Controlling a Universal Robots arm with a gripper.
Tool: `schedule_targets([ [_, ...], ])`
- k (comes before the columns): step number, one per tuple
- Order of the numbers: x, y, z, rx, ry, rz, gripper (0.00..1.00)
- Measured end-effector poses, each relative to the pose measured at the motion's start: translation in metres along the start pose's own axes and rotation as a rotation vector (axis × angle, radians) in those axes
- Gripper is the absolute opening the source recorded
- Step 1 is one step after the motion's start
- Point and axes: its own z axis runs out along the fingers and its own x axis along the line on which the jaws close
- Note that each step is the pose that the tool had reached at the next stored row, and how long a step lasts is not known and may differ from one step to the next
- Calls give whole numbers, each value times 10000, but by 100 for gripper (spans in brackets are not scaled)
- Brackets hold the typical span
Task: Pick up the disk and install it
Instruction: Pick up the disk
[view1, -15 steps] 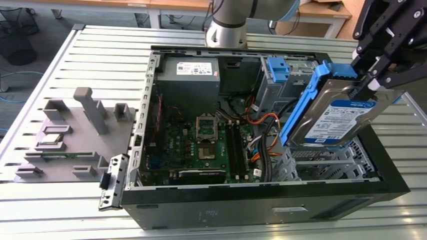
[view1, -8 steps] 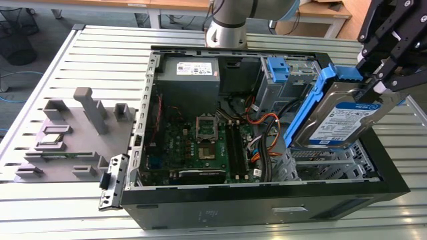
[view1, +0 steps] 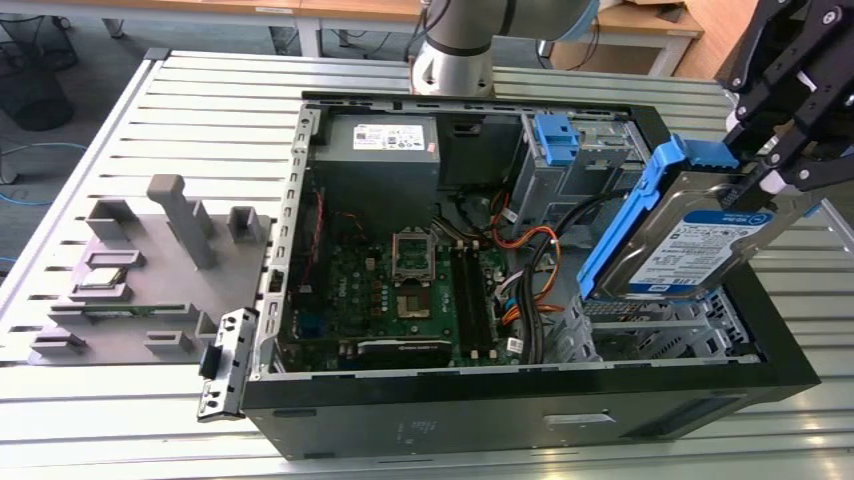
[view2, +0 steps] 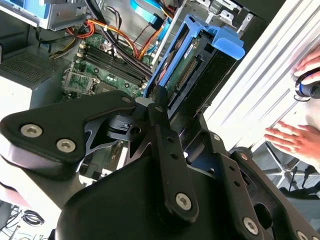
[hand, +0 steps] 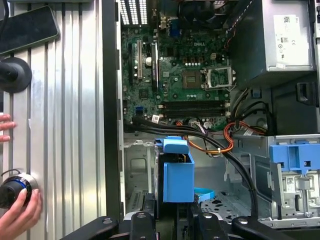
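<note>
The disk (view1: 694, 240), a silver drive with a white-and-blue label in a bright blue carrier frame, hangs tilted on edge over the exterior view's right side of the open computer case (view1: 534, 385). My gripper (view1: 774, 175) is shut on the disk's upper end. The disk's lower end dips toward the metal drive cage (view1: 654, 330) inside the case. In the second wrist view the black fingers (view2: 159, 107) clamp the disk (view2: 192, 65) edge-on. In the first wrist view the disk (hand: 177, 172) shows its blue carrier end above the cage floor.
A blue bracket (view1: 554, 140) without a drive sits in the far bay, and the grey power-supply box (view1: 380, 150) is beside it. Orange and black cables (view1: 527, 250) run next to the cage. A grey parts fixture (view1: 147, 260) lies at the exterior view's left. A person's hand (hand: 20, 215) rests on the table.
</note>
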Motion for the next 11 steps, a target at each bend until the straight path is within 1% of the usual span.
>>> schedule_targets([
  [5, 25, -17, 14, 0, -1, -1, 35],
  [11, 36, -66, 43, 0, 0, 0, 35],
])
